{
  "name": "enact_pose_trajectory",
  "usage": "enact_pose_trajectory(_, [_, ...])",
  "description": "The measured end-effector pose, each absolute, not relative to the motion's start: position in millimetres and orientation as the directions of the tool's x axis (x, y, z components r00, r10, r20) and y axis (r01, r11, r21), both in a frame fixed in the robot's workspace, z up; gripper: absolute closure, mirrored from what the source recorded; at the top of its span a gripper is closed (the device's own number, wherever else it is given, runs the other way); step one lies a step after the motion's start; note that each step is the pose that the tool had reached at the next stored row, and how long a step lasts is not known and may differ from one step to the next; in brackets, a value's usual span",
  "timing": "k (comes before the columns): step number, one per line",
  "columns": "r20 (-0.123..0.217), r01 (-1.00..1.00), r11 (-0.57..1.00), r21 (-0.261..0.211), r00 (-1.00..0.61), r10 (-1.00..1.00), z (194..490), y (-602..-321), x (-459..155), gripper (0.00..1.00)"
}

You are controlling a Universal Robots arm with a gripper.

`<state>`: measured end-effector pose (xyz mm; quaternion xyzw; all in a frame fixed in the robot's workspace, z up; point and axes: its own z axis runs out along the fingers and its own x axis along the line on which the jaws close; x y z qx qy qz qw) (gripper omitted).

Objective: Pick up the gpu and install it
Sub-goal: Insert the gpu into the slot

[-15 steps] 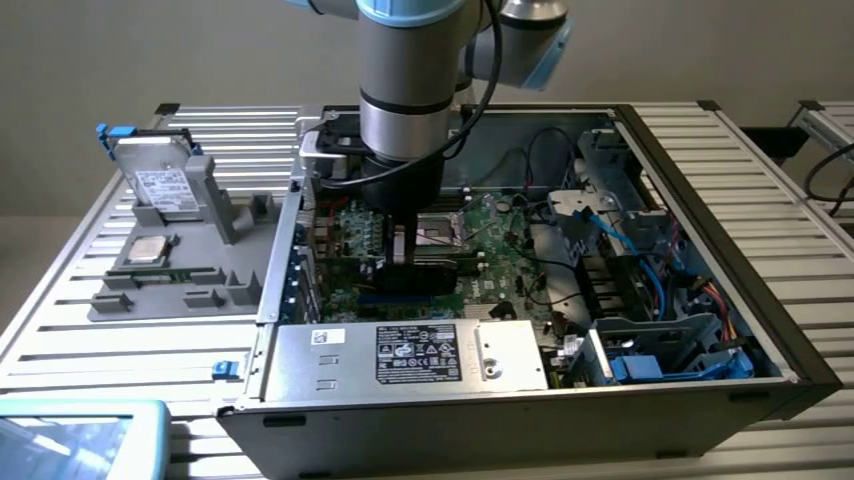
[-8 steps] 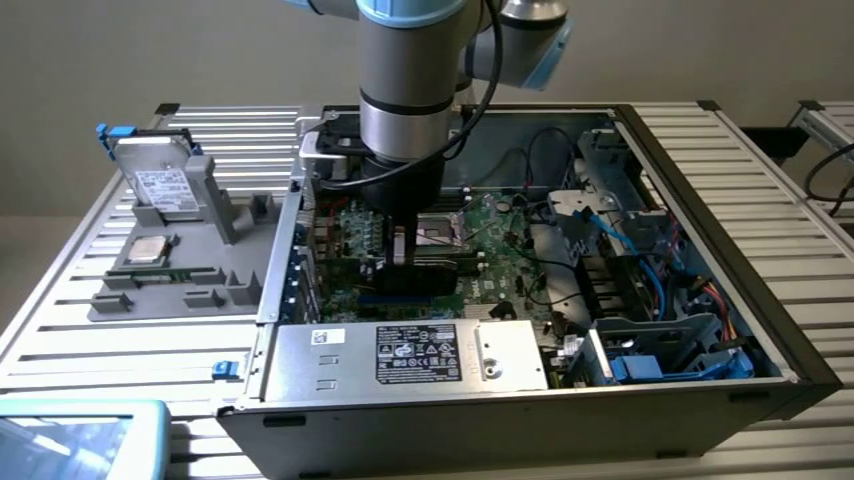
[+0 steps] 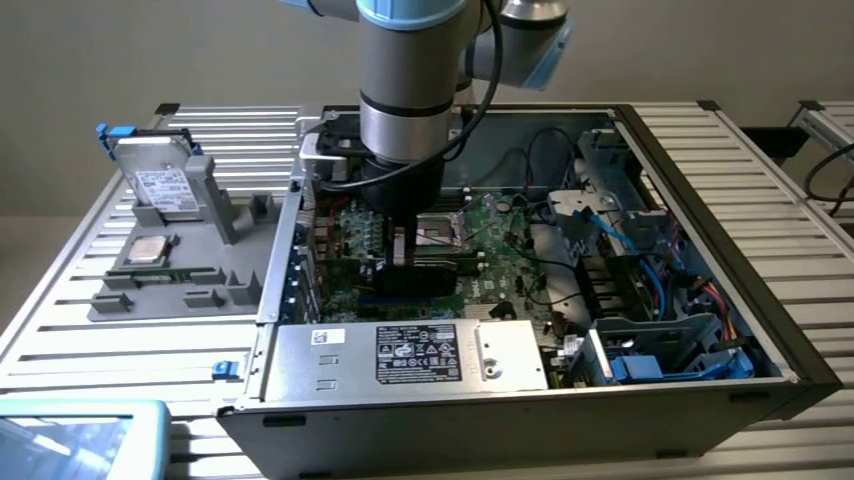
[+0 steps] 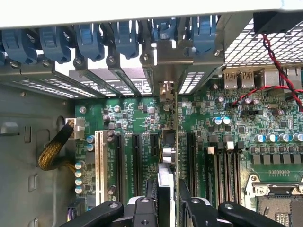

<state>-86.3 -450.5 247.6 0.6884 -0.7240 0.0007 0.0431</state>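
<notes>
Inside the open computer case (image 3: pixel 721 180), my gripper (image 3: pixel 400 258) reaches down over the green motherboard (image 3: pixel 501 255). It is shut on the gpu (image 3: pixel 414 276), which shows as a dark slab just under the fingers, down at the board. In the wrist view the gpu (image 4: pixel 176 142) stands edge-on between the black fingers (image 4: pixel 142 210), in line with a black expansion slot. Its silver end bracket (image 4: pixel 166 59) sits against the case's rear slot openings. How deep the card sits in the slot is hidden.
A grey fixture tray (image 3: pixel 200 290) at the exterior view's left carries a silver hard drive (image 3: pixel 167 185) and a square processor chip (image 3: pixel 147 250). The power supply (image 3: pixel 400 355) lies at the case's near side. Blue slot latches (image 4: pixel 123 38), a white slot (image 4: pixel 99 161), a braided cable (image 4: pixel 54 149) and the CPU socket (image 4: pixel 279 198) surround the card.
</notes>
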Motion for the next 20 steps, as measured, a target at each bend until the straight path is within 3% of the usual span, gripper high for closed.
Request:
enact_pose_trajectory(8, [0.043,-0.997,0.051,0.063,-0.048,-0.998,246.9,-450.7,-86.4,0.72])
enact_pose_trajectory(20, [0.042,-0.997,0.051,0.064,-0.048,-0.998,246.7,-452.3,-86.1,0.72])
